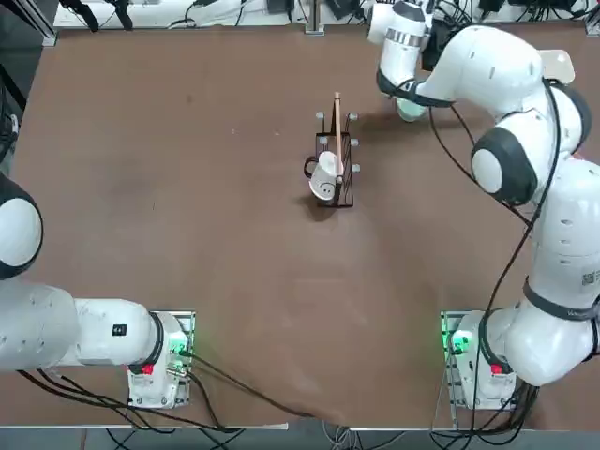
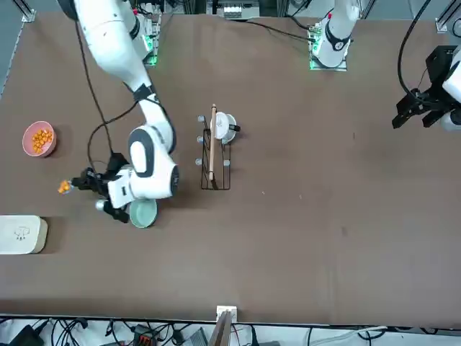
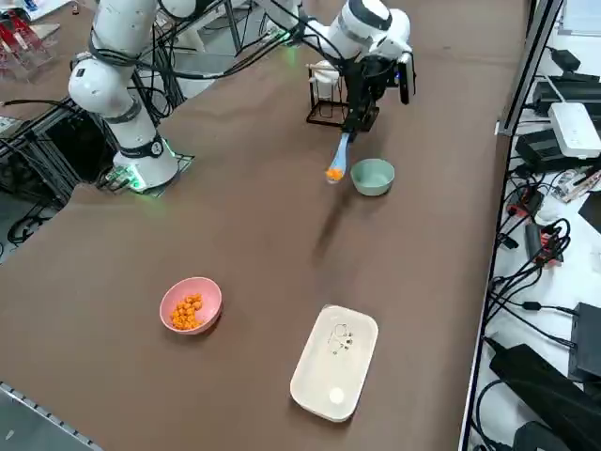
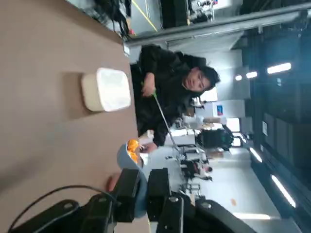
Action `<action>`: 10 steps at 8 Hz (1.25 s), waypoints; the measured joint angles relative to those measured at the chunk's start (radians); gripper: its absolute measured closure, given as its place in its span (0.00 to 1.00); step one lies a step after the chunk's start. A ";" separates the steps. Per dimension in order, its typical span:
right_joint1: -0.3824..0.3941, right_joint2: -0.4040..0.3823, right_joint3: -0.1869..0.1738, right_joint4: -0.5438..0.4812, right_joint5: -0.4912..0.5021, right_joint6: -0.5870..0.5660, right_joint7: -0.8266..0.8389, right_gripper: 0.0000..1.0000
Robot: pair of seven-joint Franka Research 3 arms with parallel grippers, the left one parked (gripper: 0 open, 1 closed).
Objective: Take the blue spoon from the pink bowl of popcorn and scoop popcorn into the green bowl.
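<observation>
My right gripper (image 3: pixel 355 118) is shut on the handle of the blue spoon (image 3: pixel 340 152) and holds it above the table. The spoon carries a few orange popcorn pieces (image 3: pixel 333 174) in its tip (image 4: pixel 127 152). That tip hangs just beside the green bowl (image 3: pixel 373 176), on the side toward the pink bowl (image 3: pixel 191 304). The pink bowl, still holding popcorn (image 2: pixel 41 137), sits well away toward the table's right edge. In the front view the gripper (image 2: pixel 92 182) is next to the green bowl (image 2: pixel 142 213). From overhead my arm hides the gripper, and only the green bowl's rim (image 1: pixel 410 112) shows.
A black wire rack (image 1: pixel 339 169) holding a white smiley mug (image 1: pixel 325 180) and a wooden stick stands mid-table, close to my arm. A white rounded-square box (image 3: pixel 334 362) lies near the table's right edge, beyond the pink bowl. A person sits beyond that edge in the wrist view.
</observation>
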 joint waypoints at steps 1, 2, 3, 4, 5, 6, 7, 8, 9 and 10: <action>0.039 0.033 0.001 0.059 0.004 -0.012 0.000 0.88; 0.073 0.064 0.001 0.115 0.016 -0.029 0.000 0.88; 0.103 0.087 0.002 0.155 0.032 -0.032 0.000 0.88; 0.128 0.112 0.002 0.191 0.039 -0.030 0.000 0.88; 0.145 0.139 0.004 0.227 0.047 -0.030 0.000 0.88; 0.152 0.158 0.006 0.249 0.080 -0.030 0.008 0.88; 0.151 0.168 0.006 0.261 0.137 -0.024 0.026 0.88; 0.145 0.169 0.003 0.269 0.206 0.002 0.050 0.88; 0.138 0.169 -0.002 0.277 0.275 0.039 0.068 0.88; 0.127 0.168 -0.005 0.284 0.326 0.072 0.078 0.88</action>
